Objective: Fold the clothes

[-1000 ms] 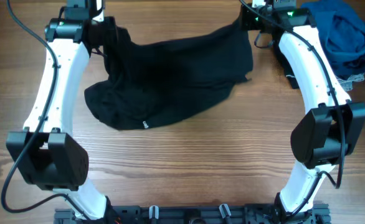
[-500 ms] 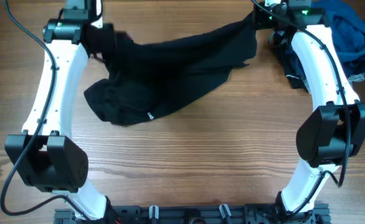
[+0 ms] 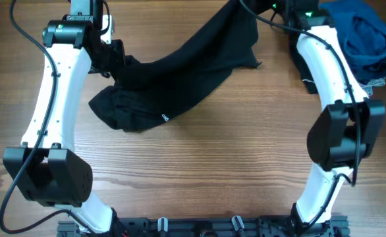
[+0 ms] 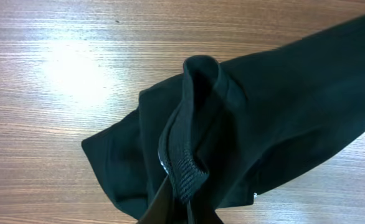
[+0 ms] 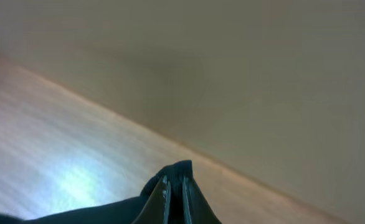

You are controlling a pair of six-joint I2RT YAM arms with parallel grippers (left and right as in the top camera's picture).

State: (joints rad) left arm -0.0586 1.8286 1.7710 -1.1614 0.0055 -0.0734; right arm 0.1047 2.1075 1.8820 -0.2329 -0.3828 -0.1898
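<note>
The black T-shirt (image 3: 180, 62) hangs stretched between my two grippers over the far half of the table, with its lower part bunched on the wood and a small white logo (image 3: 164, 118) showing. My left gripper (image 3: 116, 56) is shut on the ribbed collar (image 4: 185, 165) at the left. My right gripper (image 3: 249, 6) is shut on a fold of black fabric (image 5: 175, 177) at the top edge of the overhead view, lifted high.
A pile of blue, dark and grey garments (image 3: 367, 39) lies at the far right corner, behind the right arm. Bare wooden table (image 3: 206, 171) spreads across the near half. A plain wall (image 5: 263, 68) fills the upper right of the right wrist view.
My right gripper has risen and moved left toward the far edge, pulling the shirt taut and steeper. My left gripper has dropped slightly toward me. The bunched part shifted a little right.
</note>
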